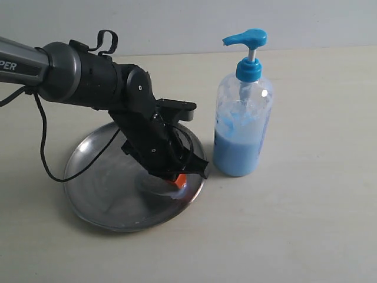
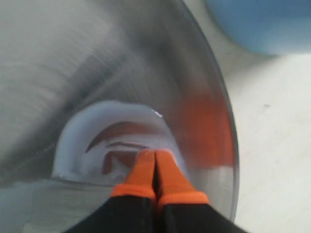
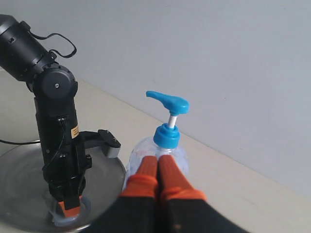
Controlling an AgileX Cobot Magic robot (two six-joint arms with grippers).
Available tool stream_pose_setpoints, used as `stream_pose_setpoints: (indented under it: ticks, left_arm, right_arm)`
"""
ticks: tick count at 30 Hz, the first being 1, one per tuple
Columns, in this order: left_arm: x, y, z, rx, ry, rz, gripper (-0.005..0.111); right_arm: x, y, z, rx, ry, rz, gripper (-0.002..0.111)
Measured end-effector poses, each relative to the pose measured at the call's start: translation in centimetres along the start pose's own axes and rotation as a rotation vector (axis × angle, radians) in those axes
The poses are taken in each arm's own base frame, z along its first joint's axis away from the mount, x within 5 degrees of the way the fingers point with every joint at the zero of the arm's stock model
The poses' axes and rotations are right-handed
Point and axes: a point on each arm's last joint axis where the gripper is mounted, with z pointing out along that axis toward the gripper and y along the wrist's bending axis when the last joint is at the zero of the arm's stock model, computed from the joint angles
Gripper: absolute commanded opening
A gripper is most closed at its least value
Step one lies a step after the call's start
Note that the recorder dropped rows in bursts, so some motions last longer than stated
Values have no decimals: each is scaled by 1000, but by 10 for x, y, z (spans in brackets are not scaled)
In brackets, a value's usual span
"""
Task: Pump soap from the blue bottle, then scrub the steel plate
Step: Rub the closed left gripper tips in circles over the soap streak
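Observation:
The steel plate (image 1: 94, 177) lies on the table at the left. My left gripper (image 1: 177, 181) is shut, its orange tips pressed down near the plate's right rim. In the left wrist view the left gripper (image 2: 155, 153) touches a pale blue smear of soap (image 2: 73, 145) on the steel plate (image 2: 97, 53). The blue bottle (image 1: 242, 127) stands upright just right of the plate, about half full of soap (image 1: 237, 154). My right gripper (image 3: 158, 159) is shut with nothing in it, held in the air short of the blue bottle (image 3: 167, 133); it does not show in the exterior view.
A black cable (image 1: 44, 153) hangs from the left arm (image 1: 76, 73) over the plate's left edge. The beige table (image 1: 306, 224) stretches to the right and front. A pale wall (image 3: 218, 58) rises behind the table.

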Motion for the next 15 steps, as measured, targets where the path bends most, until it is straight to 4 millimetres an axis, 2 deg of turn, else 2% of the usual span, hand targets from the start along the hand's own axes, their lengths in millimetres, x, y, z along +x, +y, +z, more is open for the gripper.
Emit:
stream_pose_setpoints:
  ticks: [8,15]
  left_arm:
    - [-4,2,5,-4,-34,-16,0]
    - [-6,5,5,-77,-59,-16,0]
  right_arm:
    - [-1,-1,-2,3,-13,3,0]
    - [-1,-1,-4,5,-22,1,0]
